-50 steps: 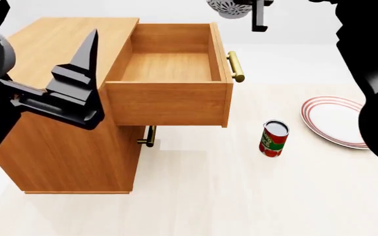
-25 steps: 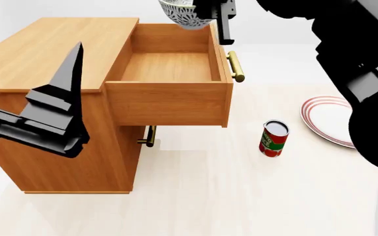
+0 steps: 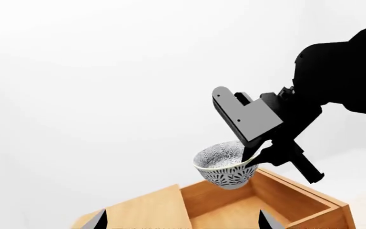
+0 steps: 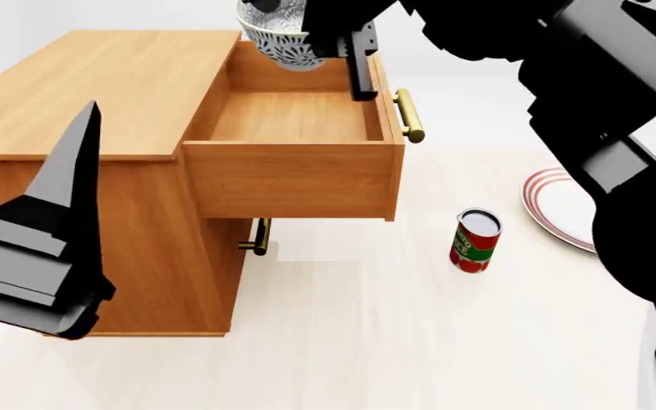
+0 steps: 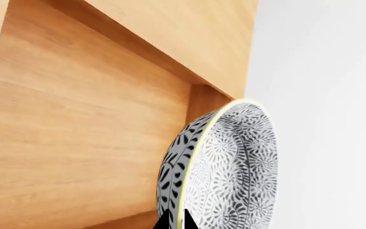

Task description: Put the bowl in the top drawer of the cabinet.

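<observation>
The speckled bowl (image 4: pixel 271 32) hangs tilted above the back edge of the open top drawer (image 4: pixel 294 120) of the cabinet (image 4: pixel 89 85). My right gripper (image 4: pixel 342 38) is shut on the bowl's rim, one fingertip inside and one outside. In the right wrist view the bowl (image 5: pixel 234 162) is pinched between the fingers of the right gripper (image 5: pixel 175 223), with the drawer's wooden floor behind it. The left wrist view shows the bowl (image 3: pixel 224 167) held over the drawer (image 3: pixel 259 205). My left gripper (image 3: pixel 179 225) is open and holds nothing; it hovers in front of the cabinet's left side (image 4: pixel 78 145).
A red tin can (image 4: pixel 475 241) stands on the pale floor right of the cabinet. A red-ringed plate (image 4: pixel 562 205) lies further right, partly behind my right arm. A brass handle (image 4: pixel 409 115) sticks out from the top drawer's front, and the lower drawer's handle (image 4: pixel 260 237) shows beneath it.
My right arm has carried the bowl leftwards and lower, from beyond the drawer's right side to over its back edge. The left gripper has dropped down and to the left.
</observation>
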### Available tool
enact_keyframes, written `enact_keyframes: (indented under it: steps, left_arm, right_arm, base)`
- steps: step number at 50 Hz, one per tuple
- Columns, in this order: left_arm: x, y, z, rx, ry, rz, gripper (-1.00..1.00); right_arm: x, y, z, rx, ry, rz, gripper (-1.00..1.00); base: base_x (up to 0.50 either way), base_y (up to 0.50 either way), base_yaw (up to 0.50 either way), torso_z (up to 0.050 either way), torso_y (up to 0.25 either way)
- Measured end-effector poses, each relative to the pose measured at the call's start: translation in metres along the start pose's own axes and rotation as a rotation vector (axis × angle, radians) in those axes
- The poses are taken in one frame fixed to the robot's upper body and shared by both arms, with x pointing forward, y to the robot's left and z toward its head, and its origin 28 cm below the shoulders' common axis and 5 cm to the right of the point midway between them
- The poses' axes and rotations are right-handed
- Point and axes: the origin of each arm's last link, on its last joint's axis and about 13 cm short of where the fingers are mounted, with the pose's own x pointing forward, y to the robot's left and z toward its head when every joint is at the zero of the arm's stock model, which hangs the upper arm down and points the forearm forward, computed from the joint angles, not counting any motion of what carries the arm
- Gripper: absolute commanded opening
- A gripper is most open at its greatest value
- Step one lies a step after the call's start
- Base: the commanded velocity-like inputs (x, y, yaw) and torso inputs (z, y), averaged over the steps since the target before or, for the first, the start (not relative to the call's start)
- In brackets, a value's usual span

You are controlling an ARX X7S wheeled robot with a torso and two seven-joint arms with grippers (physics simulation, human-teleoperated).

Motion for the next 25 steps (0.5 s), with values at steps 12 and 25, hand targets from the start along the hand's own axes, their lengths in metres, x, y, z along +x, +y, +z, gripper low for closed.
enact_keyframes:
  steps: [12,25]
  left_arm:
    - [-0.007,0.002,0.001,0.018,-0.004,0.021,1.00]
    - [-0.011,0.004,0.005,0.030,-0.015,0.035,1.00]
  right_arm:
    - [0.004,0.002,0.003,-0.009,-0.020,0.000,-1.00]
    - [0.005,0.003,0.003,-0.012,-0.025,0.001,-1.00]
  base:
    - [0.00,0.00,0.00,0.000,-0.025]
    - [0.00,0.00,0.00,0.000,-0.074]
